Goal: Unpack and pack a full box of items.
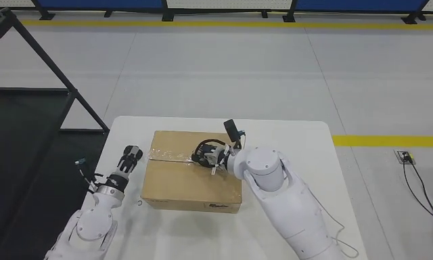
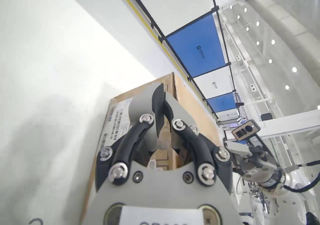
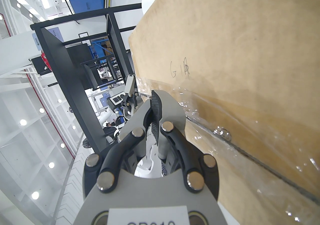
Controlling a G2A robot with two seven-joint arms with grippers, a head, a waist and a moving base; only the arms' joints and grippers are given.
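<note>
A closed brown cardboard box (image 1: 179, 182) lies on the white table (image 1: 298, 152), its top seam sealed with clear tape (image 3: 225, 133). My left gripper (image 1: 132, 154) sits at the box's left end, level with its labelled side (image 2: 120, 116), fingers shut and holding nothing (image 2: 160, 93). My right gripper (image 1: 201, 154) hovers just above the box top near the taped seam, at the middle of the lid. Its fingertips (image 3: 155, 98) are pressed together with nothing between them. The box top (image 3: 237, 48) carries a small handwritten mark.
A black metal frame (image 1: 40, 63) stands off the table's left side. A small dark ring (image 1: 139, 203) lies on the table by the box's front left corner. Bare table lies to the right of the box and in front of it.
</note>
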